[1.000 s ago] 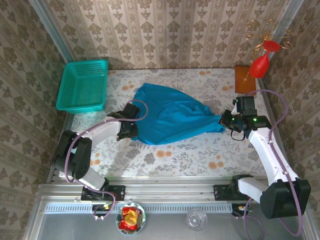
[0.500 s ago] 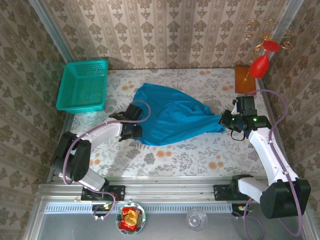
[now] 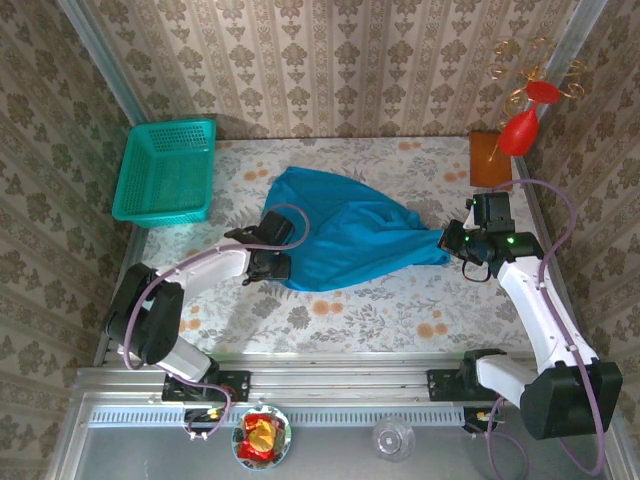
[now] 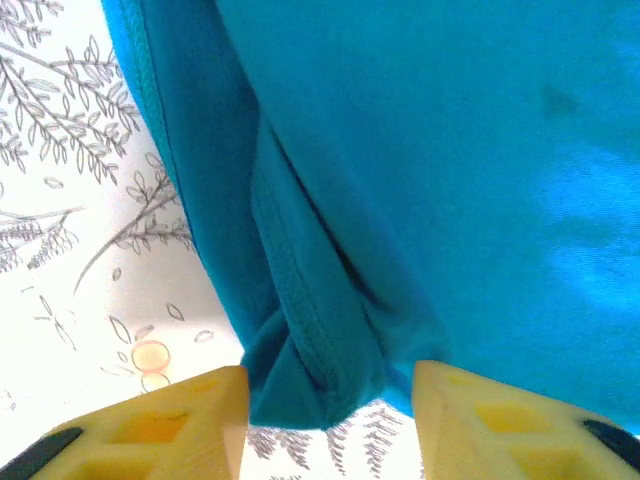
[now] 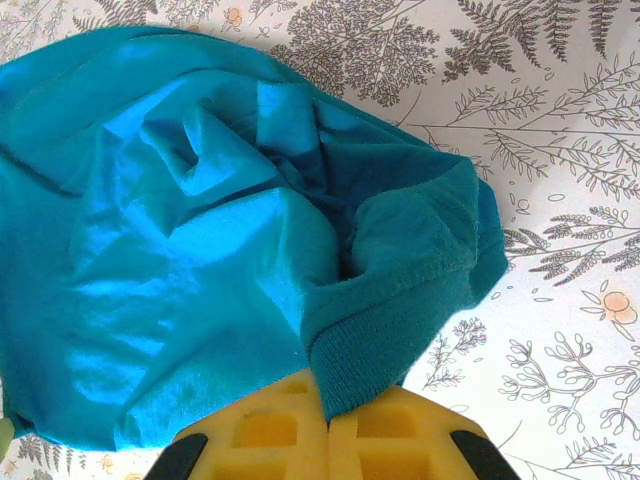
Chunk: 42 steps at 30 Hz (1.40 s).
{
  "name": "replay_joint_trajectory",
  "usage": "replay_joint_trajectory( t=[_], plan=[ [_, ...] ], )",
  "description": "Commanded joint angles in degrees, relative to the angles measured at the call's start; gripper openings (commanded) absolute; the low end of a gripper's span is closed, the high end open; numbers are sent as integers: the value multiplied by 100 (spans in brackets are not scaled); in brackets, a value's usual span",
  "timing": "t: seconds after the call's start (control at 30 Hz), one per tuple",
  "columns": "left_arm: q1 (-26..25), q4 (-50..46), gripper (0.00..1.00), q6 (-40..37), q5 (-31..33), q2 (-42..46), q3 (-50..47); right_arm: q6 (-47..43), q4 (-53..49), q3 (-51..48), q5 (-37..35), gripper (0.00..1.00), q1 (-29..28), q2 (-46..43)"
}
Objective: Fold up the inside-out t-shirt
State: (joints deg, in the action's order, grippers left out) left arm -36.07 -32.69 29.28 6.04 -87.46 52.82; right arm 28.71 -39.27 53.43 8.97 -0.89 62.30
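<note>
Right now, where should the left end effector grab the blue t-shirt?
Take the bunched, stitched hem fold at the t-shirt's left edge, coming from the left, low over the table. It makes a thick ridge, right between the left end effector's open jaws.

Teal-blue t-shirt (image 3: 340, 235), floral cream table (image 3: 380, 300), teal basket (image 3: 172, 127), seemingly orange-brown board (image 3: 486, 160).

Walls (image 3: 340, 70) papered in beige striped damask enclose the table (image 3: 380, 305) on its far, left and right sides. The table top is white, printed with grey foliage and orange flowers. An aluminium rail (image 3: 330, 385) runs along its near edge.
</note>
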Motion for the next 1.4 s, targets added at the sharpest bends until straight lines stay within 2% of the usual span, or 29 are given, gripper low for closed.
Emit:
replay_joint_trajectory(
  t=[0.0, 0.2, 0.37, 0.57, 1.07, 1.37],
  plan=[
    [-106, -237, 38, 139, 64, 126, 100, 21, -117, 113, -117, 0, 16, -91],
    [-198, 212, 29, 315, -335, -70, -91, 29, -158, 122, -123, 0, 16, -96],
    [-146, 297, 36, 318, -169, -369, -60, 56, -165, 130, -80, 0, 14, -95],
    [-45, 195, 39, 272, 167, -560, 9, 67, -169, 123, -71, 0, 9, -104],
    [390, 146, 29, 88, 155, -355, -140, 56, -155, 119, -98, 0, 10, -70],
    [517, -23, 33, 71, 222, 61, -328, 47, -160, 162, -89, 0, 12, -27]
  ],
)
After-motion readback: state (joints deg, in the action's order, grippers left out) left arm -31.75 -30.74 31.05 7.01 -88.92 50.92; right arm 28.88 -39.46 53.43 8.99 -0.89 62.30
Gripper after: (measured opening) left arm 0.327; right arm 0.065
